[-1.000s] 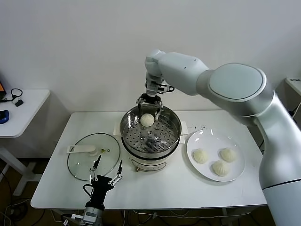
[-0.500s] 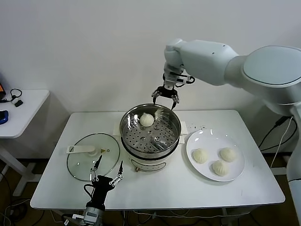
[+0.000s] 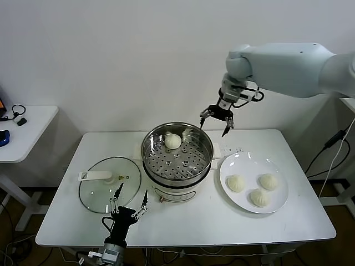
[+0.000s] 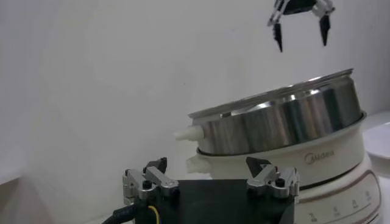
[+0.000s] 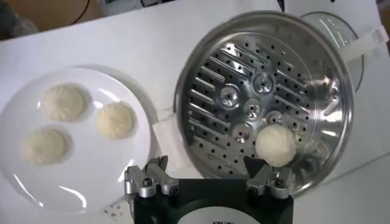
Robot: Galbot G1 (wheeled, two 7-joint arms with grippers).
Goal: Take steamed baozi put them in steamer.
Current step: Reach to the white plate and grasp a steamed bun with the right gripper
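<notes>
The steel steamer (image 3: 177, 158) stands mid-table on its white base. One baozi (image 3: 173, 141) lies on its perforated tray at the back; it also shows in the right wrist view (image 5: 275, 145). Three baozi (image 3: 259, 197) lie on the white plate (image 3: 244, 166) to the right. My right gripper (image 3: 217, 120) is open and empty, in the air above the gap between steamer and plate, behind both. My left gripper (image 3: 128, 202) is open and empty, low at the table's front edge, in front of the glass lid. In the left wrist view the steamer (image 4: 286, 122) fills the right side.
A flat glass lid (image 3: 108, 191) with a white handle lies left of the steamer. A small white side table (image 3: 22, 133) stands at far left. The white wall is close behind the table.
My right gripper has risen and swung right, from over the tray toward the plate side. The left arm shifted only slightly.
</notes>
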